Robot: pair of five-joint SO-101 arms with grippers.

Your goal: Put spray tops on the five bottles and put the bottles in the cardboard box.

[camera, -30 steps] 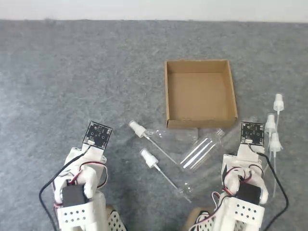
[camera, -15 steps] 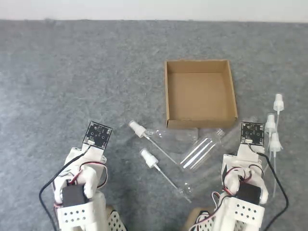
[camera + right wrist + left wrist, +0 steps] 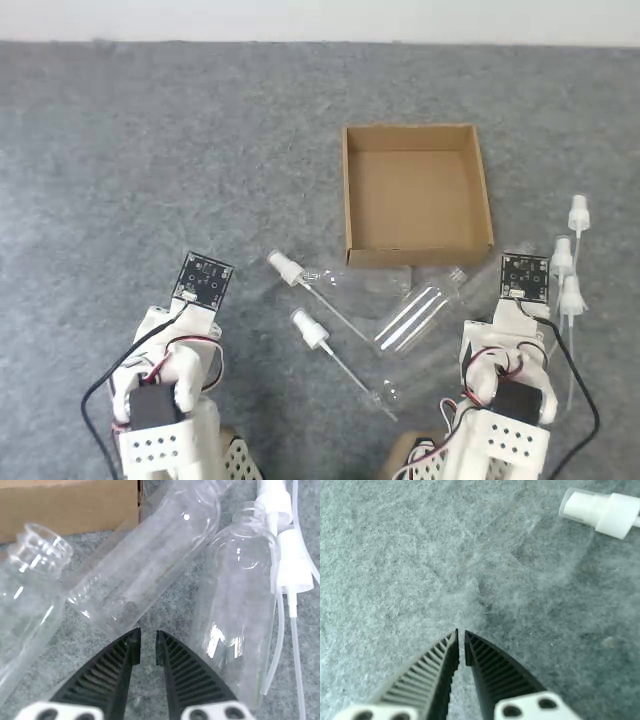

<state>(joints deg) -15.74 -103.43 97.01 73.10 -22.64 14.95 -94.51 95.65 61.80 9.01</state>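
Box: one cardboard box (image 3: 418, 256), open-topped, sits on the grey carpet (image 3: 150, 150) right of centre.
Tops: five white spray tops (image 3: 285, 268), all loose on the carpet. Two lie at 7 o'clock from the box, their dip tubes trailing toward 5 o'clock. Three lie in a column at 4 o'clock from it.
Bottles: the clear bottles (image 3: 420, 315) lie on their sides at 6 o'clock from the box, close to its front wall. The right wrist view shows three, uncapped where the necks show. The high view blurs their outlines, so I cannot give a full count.
Left: the left gripper (image 3: 461, 634) has its tips pressed almost together, holding nothing. It is over bare carpet, with one spray top nearby.
Right: the right gripper (image 3: 147, 634) has its tips drawn close with a thin slit between them, holding nothing. It is just short of the bottles.
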